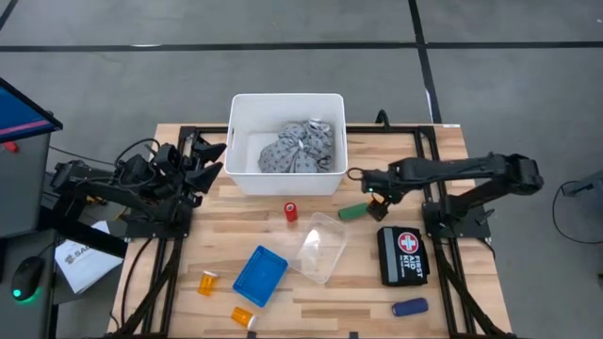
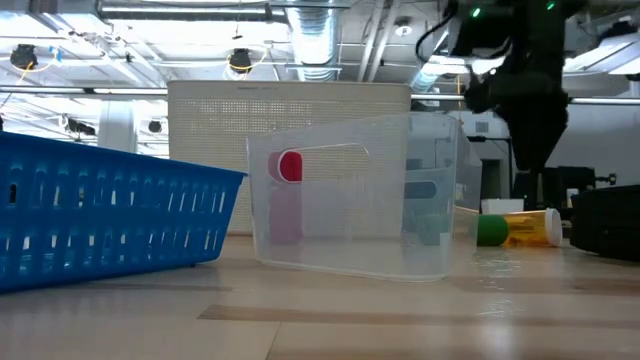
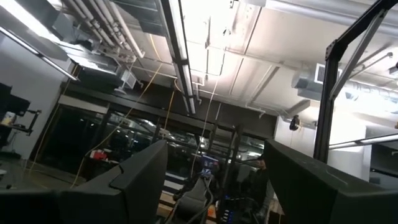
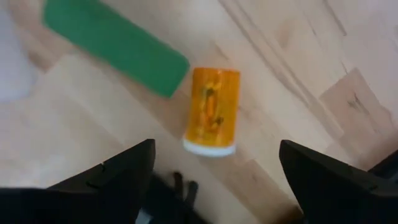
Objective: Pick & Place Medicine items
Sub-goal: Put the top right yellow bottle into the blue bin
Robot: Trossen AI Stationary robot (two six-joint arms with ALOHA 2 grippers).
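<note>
My right gripper (image 1: 375, 194) hangs open, pointing down, over an orange pill bottle (image 4: 212, 112) that lies on its side on the table next to the green cylinder (image 4: 115, 46); its fingers stand on either side of the bottle, above it. In the high view the arm hides that bottle. The red cylinder (image 1: 290, 212) stands near the bin. Two more orange bottles (image 1: 207, 281) (image 1: 243, 318) and the dark-blue cylinder (image 1: 410, 307) lie near the table's near edge. The grey patterned bundle (image 1: 300, 149) sits inside the white bin (image 1: 243, 179). My left gripper (image 1: 215, 160) waits open left of the bin.
A clear plastic container (image 1: 320, 247) and a blue basket (image 1: 260, 275) lie mid-table. A black first-aid pouch (image 1: 403, 254) sits on the right, near the right arm's base. Bare wood shows between the bin and the clear container.
</note>
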